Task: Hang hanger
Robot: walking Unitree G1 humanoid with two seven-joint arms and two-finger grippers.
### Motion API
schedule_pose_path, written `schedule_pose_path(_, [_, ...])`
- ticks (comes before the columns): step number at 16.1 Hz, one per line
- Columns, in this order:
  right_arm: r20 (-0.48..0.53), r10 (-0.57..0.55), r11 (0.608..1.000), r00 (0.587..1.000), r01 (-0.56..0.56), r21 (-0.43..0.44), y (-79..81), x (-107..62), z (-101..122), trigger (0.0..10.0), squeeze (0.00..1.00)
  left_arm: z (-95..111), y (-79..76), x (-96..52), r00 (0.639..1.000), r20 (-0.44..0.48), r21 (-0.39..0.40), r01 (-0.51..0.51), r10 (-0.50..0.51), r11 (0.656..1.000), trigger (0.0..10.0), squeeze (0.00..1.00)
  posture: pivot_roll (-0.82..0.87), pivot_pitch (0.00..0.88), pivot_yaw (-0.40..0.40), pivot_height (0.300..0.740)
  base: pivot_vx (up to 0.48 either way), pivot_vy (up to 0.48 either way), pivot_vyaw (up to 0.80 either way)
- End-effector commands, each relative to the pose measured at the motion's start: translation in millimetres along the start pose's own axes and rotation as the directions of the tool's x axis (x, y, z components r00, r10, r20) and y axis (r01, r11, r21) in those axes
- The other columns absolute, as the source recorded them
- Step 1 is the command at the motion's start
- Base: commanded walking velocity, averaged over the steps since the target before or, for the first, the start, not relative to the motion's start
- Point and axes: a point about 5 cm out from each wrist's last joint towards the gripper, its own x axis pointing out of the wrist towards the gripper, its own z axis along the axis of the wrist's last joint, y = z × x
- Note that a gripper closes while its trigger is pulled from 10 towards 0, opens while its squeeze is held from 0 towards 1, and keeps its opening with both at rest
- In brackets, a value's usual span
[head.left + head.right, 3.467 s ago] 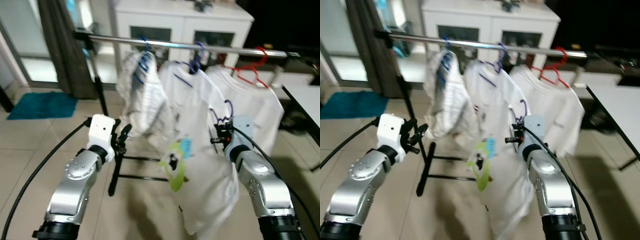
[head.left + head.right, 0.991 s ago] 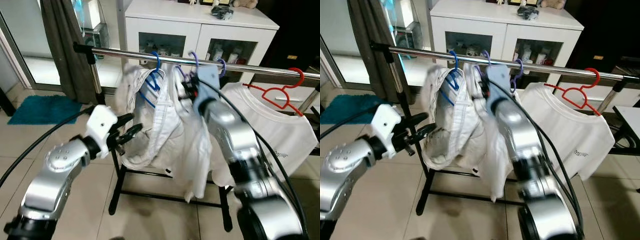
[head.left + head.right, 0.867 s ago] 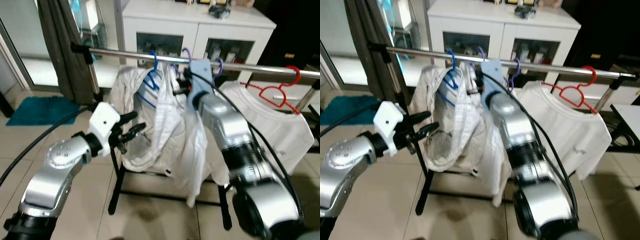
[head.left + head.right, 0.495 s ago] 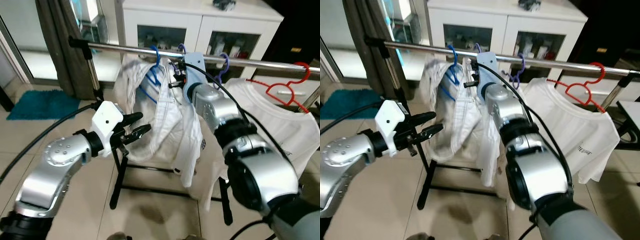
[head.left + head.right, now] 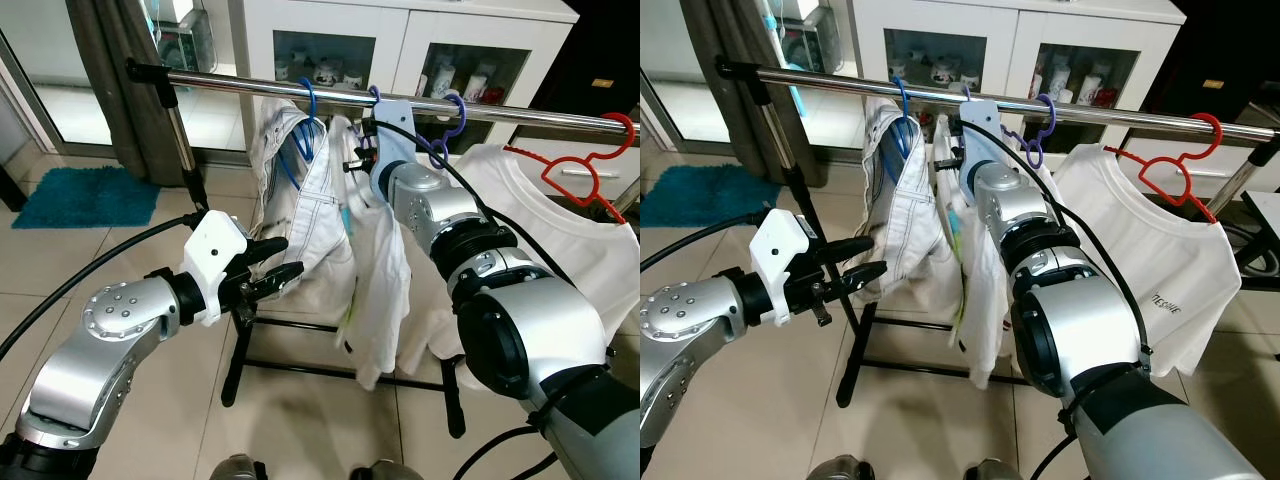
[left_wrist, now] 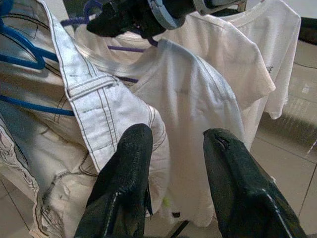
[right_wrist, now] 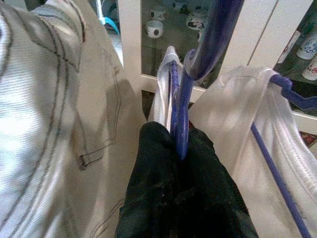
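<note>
A tiled floor [image 5: 150, 290] and white cabinet [image 5: 400, 30] are seen behind the rail [image 5: 300, 90]. The purple hanger [image 7: 181, 106] is pinched by the raised right gripper [image 7: 181, 144]; the left gripper [image 6: 171, 178] is held spread near the jeans [image 5: 310, 220].

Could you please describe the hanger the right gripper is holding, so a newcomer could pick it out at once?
Find the steel rail across the clothes rack. Two hangers along from its left end, after the blue hanger, is the purple hanger carrying a white shirt. It alone has the right gripper clamped on its neck.
</note>
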Motion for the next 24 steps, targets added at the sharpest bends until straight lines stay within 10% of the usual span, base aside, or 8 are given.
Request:
schedule_pose_path(1, [-0.033, 0.002, 1.0, 0.999, -0.002, 0.004, 3.5, 0.7, -6, 10.0, 0.0, 4, -4.9, -1.7, 1.0, 0.004, 0.005, 0.02, -0.02, 1.0, 10.0, 0.0, 0.03, 0.128, -0.042, 0.74, 0.0, 0.0, 0.0])
schedule_pose_path(4, [-0.025, 0.008, 1.0, 1.0, -0.008, 0.006, 6.7, 1.0, -3, 10.0, 0.0, 4, -8.0, -4.4, 1.0, -0.005, 0.0, 0.023, -0.023, 1.0, 10.0, 0.0, 0.04, 0.148, -0.045, 0.74, 0.0, 0.0, 0.0])
schedule_pose_path(5, [0.005, 0.012, 1.0, 1.0, -0.012, 0.013, 6.8, 1.1, -1, 10.0, 0.89, 3, -8.3, -5.6, 1.0, -0.008, -0.003, 0.017, -0.017, 1.0, 10.0, 0.0, 0.04, 0.146, -0.046, 0.74, 0.0, 0.0, 0.0])
schedule_pose_path(7, [0.049, 0.001, 1.0, 0.999, -0.001, 0.008, 4.5, 0.7, 2, 10.0, 1.0, 2, -7.4, -6.3, 1.0, -0.005, -0.009, 0.0, 0.0, 1.0, 10.0, 0.0, 0.04, 0.137, -0.043, 0.74, 0.0, 0.0, 0.0])
schedule_pose_path(18, [0.395, 0.155, 0.966, 0.906, -0.222, 0.13, -20.4, -45.0, 0, 10.0, 1.0, -16, 3.9, 9.3, 0.985, -0.008, -0.089, -0.173, 0.173, 0.981, 10.0, 0.0, -0.02, 0.0, -0.001, 0.74, 0.0, 0.0, 0.0])
schedule_pose_path(19, [0.417, 0.178, 0.961, 0.891, -0.248, 0.12, -18.7, -55.4, -7, 10.0, 0.0, -17, 6.0, 10.7, 0.979, -0.005, -0.087, -0.204, 0.205, 0.975, 10.0, 0.0, -0.02, 0.0, 0.004, 0.74, 0.0, 0.0, 0.0])
schedule_pose_path(24, [0.42, 0.179, 0.951, 0.89, -0.265, 0.158, -14.3, -99.4, -39, 10.0, 0.0, -16, 11.5, 12.8, 0.937, 0.045, -0.09, -0.342, 0.347, 0.935, 10.0, 0.0, -0.04, 0.0, -0.024, 0.74, 0.0, 0.0, 0.0])
